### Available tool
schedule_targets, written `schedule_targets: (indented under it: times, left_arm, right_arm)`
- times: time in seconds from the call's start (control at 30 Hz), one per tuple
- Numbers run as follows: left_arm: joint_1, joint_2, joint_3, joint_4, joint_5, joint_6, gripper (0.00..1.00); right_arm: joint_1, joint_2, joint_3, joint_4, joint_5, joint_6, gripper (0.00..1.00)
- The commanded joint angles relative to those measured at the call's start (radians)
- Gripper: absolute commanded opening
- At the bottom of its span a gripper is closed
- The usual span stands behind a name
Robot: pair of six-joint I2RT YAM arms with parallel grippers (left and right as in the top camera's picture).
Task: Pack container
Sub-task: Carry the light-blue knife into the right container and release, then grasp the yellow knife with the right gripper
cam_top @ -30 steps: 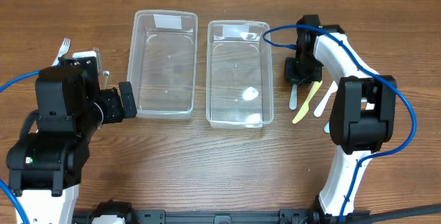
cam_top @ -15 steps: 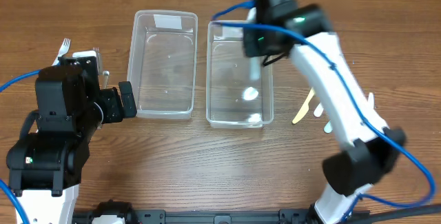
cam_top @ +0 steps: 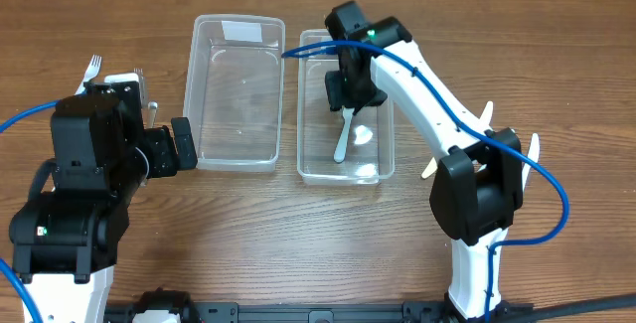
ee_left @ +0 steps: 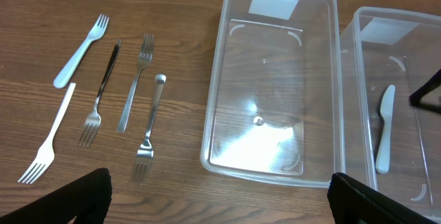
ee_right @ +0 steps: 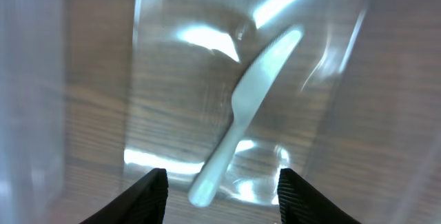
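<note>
Two clear plastic containers stand side by side, the left one [cam_top: 237,92] empty and the right one [cam_top: 343,159] holding a white plastic knife [cam_top: 342,140]. My right gripper [cam_top: 348,92] hovers over the right container, open. In its wrist view the knife [ee_right: 251,110] lies loose on the container floor below the gripper [ee_right: 222,195], touching neither fingertip [ee_right: 153,193]. My left gripper [cam_top: 182,144] stands open beside the left container's near left corner, with nothing between its fingers. The left wrist view shows the left gripper [ee_left: 220,210], the left container [ee_left: 275,86] and the knife [ee_left: 384,131].
Several forks, white plastic [ee_left: 83,50] and metal [ee_left: 150,124], lie left of the containers. Right of the right container, more plastic cutlery peeks out from behind my right arm: a yellow tip [cam_top: 429,170] and white pieces [cam_top: 534,148].
My right arm swung left from the cutlery on the right to above the right container, carrying the white knife. Its jaws opened and the knife now lies in the container. The left arm stayed still.
</note>
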Motion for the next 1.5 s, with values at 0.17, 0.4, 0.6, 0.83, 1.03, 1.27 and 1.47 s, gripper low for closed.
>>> schedule_targets:
  times: [0.17,0.4,0.6,0.83,1.03,1.27,1.47]
  left_arm:
    - [0.005,0.000,0.026,0.004,0.019,0.008,1.00]
    - [0.005,0.000,0.026,0.004,0.019,0.008,1.00]
    - [0.005,0.000,0.026,0.004,0.019,0.008,1.00]
    - [0.005,0.000,0.026,0.004,0.019,0.008,1.00]
    - [0.005,0.000,0.026,0.003,0.019,0.008,1.00]
    - [0.005,0.000,0.026,-0.002,0.020,0.006,1.00]
    - [0.005,0.000,0.026,-0.003,0.020,0.004,1.00]
  right_arm:
    - [-0.342,-0.263,0.161,-0.067,0.064,0.181,0.78]
    - [-0.531,-0.162,-0.094,-0.025,0.038,0.178,0.83]
    - [-0.536,-0.058,-0.274,0.092,0.022,0.177,0.83]
    - [-0.536,-0.037,-0.383,0.201,0.015,0.177,0.86]
    - [-0.536,-0.037,-0.461,0.293,0.008,0.172,0.87]
    - [-0.536,-0.037,-0.463,0.344,0.001,0.097,0.89]
    - [-0.536,-0.035,-0.535,0.379,0.002,0.099,0.88]
